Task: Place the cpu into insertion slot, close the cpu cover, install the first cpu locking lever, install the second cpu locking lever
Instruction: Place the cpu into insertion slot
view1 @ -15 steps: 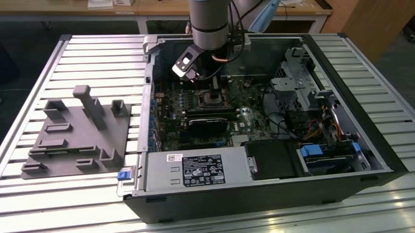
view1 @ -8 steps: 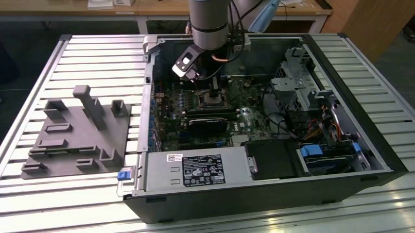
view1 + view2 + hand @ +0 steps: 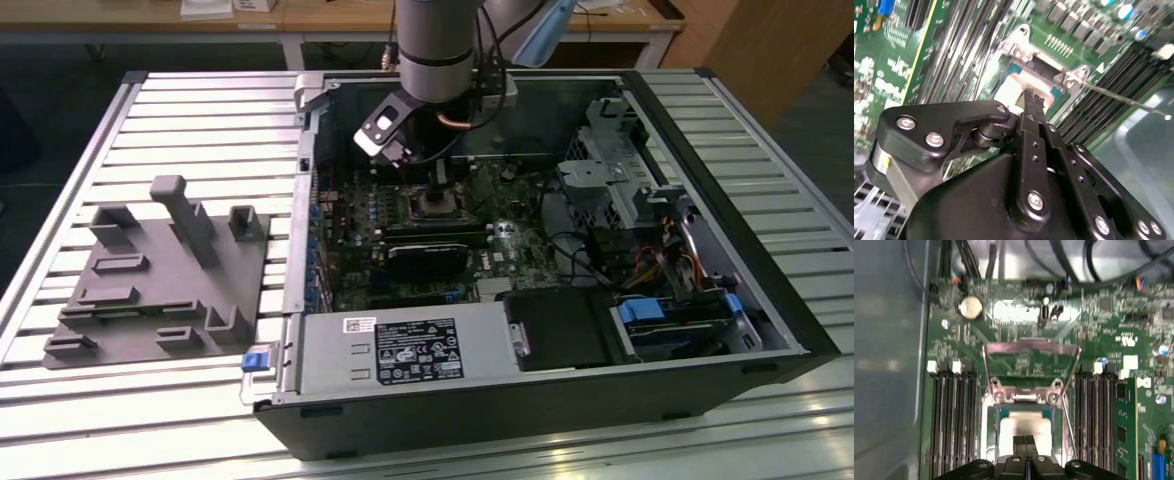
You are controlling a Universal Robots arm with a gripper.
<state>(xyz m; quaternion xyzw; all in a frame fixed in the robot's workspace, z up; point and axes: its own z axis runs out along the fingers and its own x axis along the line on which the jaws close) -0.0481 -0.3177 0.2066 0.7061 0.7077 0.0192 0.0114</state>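
Claw [image 3: 1026, 439] pinched together, empty, tip over the cpu [image 3: 1024, 424] in the insertion slot [image 3: 988, 435] — cpu cover [image 3: 1029, 346] up. I fear a sideways nudge could skew the chip.

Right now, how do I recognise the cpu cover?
In the open computer case, find the green motherboard and its two banks of long black memory slots. Between them, hinged open, the cpu cover is the thin silvery frame with a square window.
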